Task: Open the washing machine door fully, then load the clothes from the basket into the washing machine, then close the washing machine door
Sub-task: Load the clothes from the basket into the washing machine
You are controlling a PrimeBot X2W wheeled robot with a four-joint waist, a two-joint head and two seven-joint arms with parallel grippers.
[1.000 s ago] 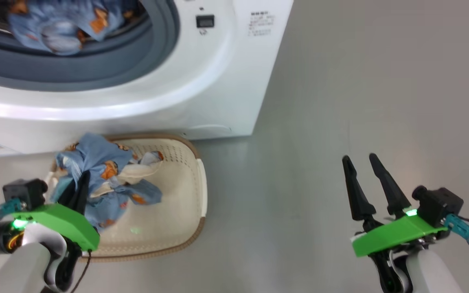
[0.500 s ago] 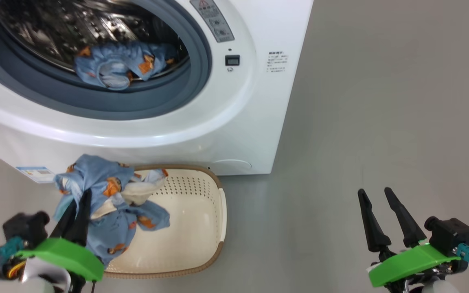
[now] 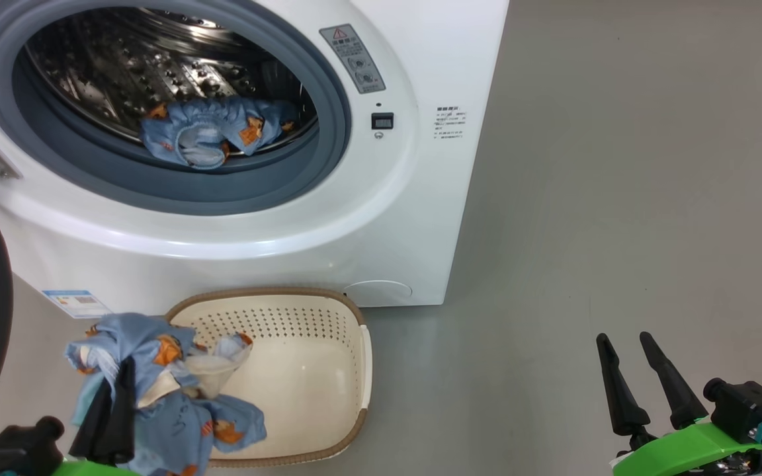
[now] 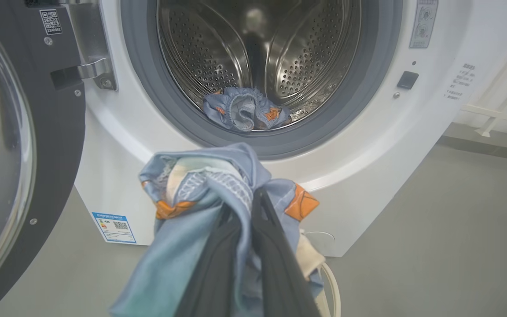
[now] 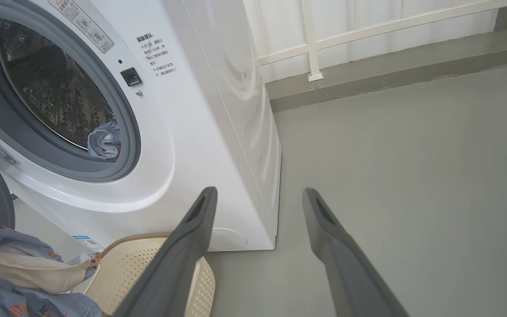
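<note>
1. Since a second ago the head camera has tipped upward, bringing the whole mouth of the drum [image 3: 123, 66] into view. The left pincer [image 3: 126, 370] has drawn its bundle of clothes [image 3: 176, 423] toward the 9 o'clock rim of the basket [image 3: 268, 292], baring more of the basket's inside.
2. At 2 o'clock of the drum mouth sits a grey warning sticker [image 3: 352, 58] with a red triangle; its print is too small to read.
3. At 3 o'clock, on the white front of the washing machine [image 3: 421, 218], is a block of black print [image 3: 450, 121], also illegible. A blue label [image 3: 77, 303] sits low at 7 o'clock.
4. The washing machine door [image 4: 60, 145] stands swung open at 9 o'clock. It carries a white QR sticker [image 4: 51, 21] with a row of digits I cannot make out.
5. The basket stands on the grey floor [image 3: 619, 198] just beside the machine, at 6 o'clock of the drum mouth, its perforated cream inside mostly bare.
6. The drum holds one loose garment [image 3: 215, 129], lying at 6 o'clock against the grey-blue gasket [image 3: 275, 185].
7. The left pincer is pressed together on the bundle, which is light blue with orange prints and beige lining. The bundle overlaps the basket's 8 o'clock corner.
8. The right pincer [image 3: 624, 338] is spread with nothing between its fingers, at 4 o'clock of the head view, well apart from the basket.
</note>
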